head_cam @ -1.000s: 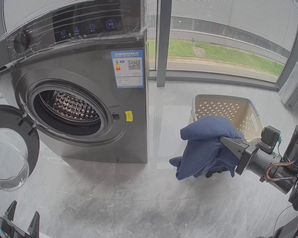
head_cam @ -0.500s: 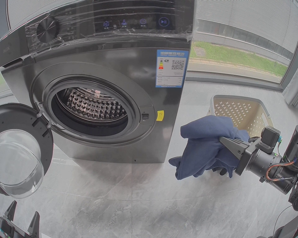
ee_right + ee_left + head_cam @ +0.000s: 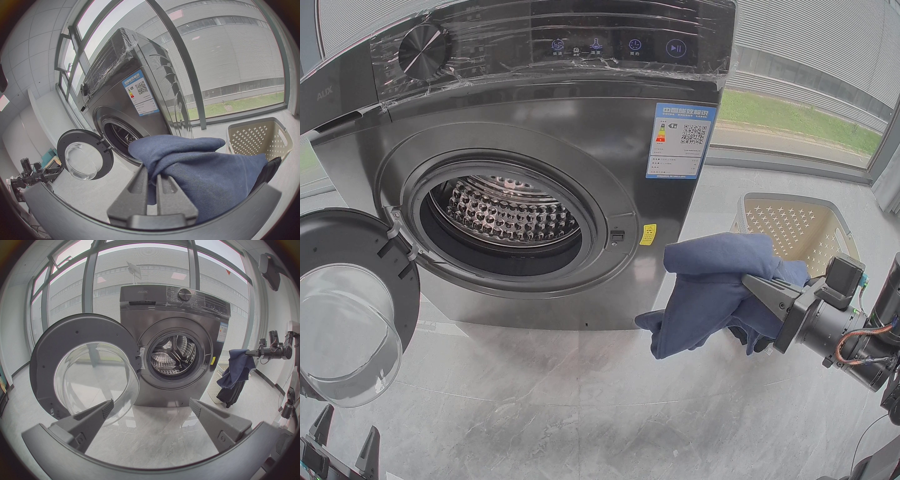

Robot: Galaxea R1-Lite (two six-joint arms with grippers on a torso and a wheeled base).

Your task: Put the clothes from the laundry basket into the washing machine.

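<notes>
The grey washing machine (image 3: 550,125) stands with its round door (image 3: 350,300) swung open to the left and the steel drum (image 3: 506,219) exposed. My right gripper (image 3: 747,281) is shut on a dark blue garment (image 3: 706,294), which hangs in the air just right of the machine's front corner. In the right wrist view the blue cloth (image 3: 193,162) is pinched between the closed fingers (image 3: 165,190). A black piece (image 3: 229,394) dangles under it. The beige laundry basket (image 3: 794,225) sits on the floor behind the garment. My left gripper (image 3: 347,431) is low at the near left, open and holding nothing.
Grey marble floor spreads in front of the machine. The open door's glass bowl (image 3: 93,377) juts out on the left side of the drum opening. Large windows run behind the machine and the basket.
The whole head picture has shifted, so the camera moved: machine and basket now lie further right in view. The right gripper keeps the blue garment, now closer to the machine's front.
</notes>
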